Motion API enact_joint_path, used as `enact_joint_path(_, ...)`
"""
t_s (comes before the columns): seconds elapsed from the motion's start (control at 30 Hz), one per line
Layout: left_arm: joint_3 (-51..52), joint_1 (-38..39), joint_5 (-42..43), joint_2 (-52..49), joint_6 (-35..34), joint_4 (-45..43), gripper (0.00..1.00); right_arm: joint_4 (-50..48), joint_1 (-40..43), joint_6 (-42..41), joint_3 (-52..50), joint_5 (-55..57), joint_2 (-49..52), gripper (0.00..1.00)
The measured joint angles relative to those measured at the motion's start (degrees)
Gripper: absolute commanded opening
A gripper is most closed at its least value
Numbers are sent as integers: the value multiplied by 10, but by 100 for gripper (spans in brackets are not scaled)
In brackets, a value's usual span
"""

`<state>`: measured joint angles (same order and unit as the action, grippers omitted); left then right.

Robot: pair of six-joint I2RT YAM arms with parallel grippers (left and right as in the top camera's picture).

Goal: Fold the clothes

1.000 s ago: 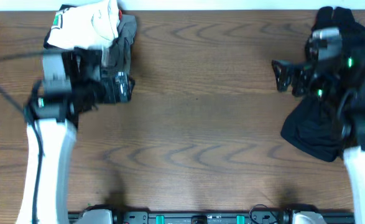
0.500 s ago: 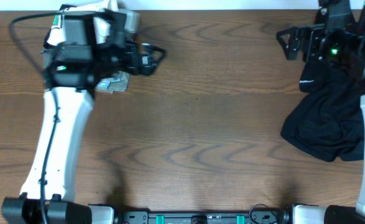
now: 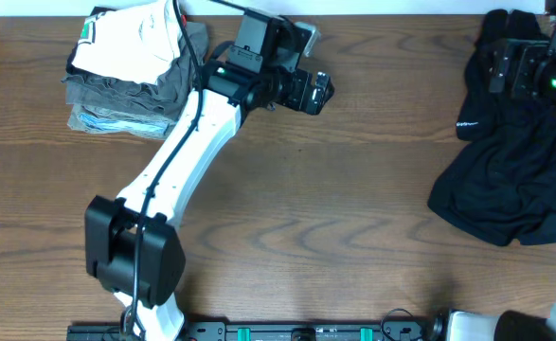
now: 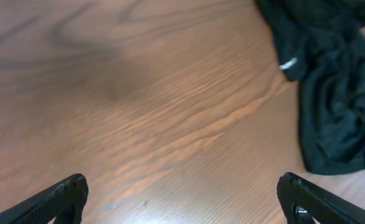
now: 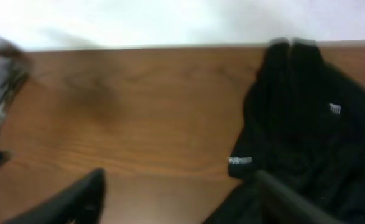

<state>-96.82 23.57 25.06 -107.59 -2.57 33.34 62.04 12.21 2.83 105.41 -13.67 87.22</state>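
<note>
overhead: black garment crumpled, long axis near-far; left gripper spread wide, right gripper seemingly parted.

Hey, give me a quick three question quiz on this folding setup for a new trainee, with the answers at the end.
1. True or false: the black garment is already folded neatly.
2. In the overhead view, the stack of folded clothes sits: A) top left, B) bottom centre, C) right edge.
3. What is the left gripper holding?
Key: 1 false, it lies crumpled. 2 A. 3 nothing; its jaws stand open over bare table.
</note>
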Motion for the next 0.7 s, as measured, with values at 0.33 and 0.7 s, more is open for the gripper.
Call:
enact_joint_path(0.33, 0, -83, -42, 45, -33, 62, 98, -16, 1, -78, -58, 148, 207, 58)
enact_joint_path(0.7, -2, -87, -75, 75, -36, 103, 98, -97, 1, -110, -62, 185, 347, 46)
